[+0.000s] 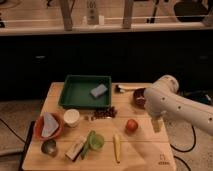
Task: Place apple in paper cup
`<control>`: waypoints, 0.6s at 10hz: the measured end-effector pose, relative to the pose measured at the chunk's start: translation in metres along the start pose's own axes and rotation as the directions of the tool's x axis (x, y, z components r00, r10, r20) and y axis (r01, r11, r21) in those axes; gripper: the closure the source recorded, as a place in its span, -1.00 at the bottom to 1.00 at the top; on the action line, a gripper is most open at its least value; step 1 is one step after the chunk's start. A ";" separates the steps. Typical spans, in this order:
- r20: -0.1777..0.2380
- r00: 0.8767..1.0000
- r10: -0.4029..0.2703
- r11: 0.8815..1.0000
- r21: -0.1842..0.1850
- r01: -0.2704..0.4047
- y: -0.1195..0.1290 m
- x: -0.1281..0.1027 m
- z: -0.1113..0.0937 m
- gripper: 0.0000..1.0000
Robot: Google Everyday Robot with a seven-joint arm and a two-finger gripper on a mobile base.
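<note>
The apple [131, 125] is small, round and red-orange, and lies on the wooden table [145, 157] right of centre. The paper cup [72, 117] is white with a pale inside and stands upright to the left, in front of the green tray. My white arm [172, 105] reaches in from the right over the table's right part. The gripper [156, 124] hangs down just right of the apple, a little apart from it. Nothing shows in the gripper.
A green tray [75, 95] holds a blue sponge [99, 90]. An orange bowl [38, 131] with a grey cloth, a metal piece [49, 147], a small box [76, 148], a light green cup [95, 141], a yellow banana-like piece [117, 147], dark berries [104, 113] and a dark bowl [139, 96] also stand on the table.
</note>
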 end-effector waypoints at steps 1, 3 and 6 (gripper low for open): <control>-0.004 1.000 -0.014 1.000 0.000 0.014 -0.001 -0.003 0.002 -0.60; -0.008 0.999 -0.050 0.999 0.001 0.050 -0.002 -0.007 0.007 -0.60; -0.006 0.995 -0.104 0.995 0.003 0.104 -0.004 -0.016 0.031 -0.60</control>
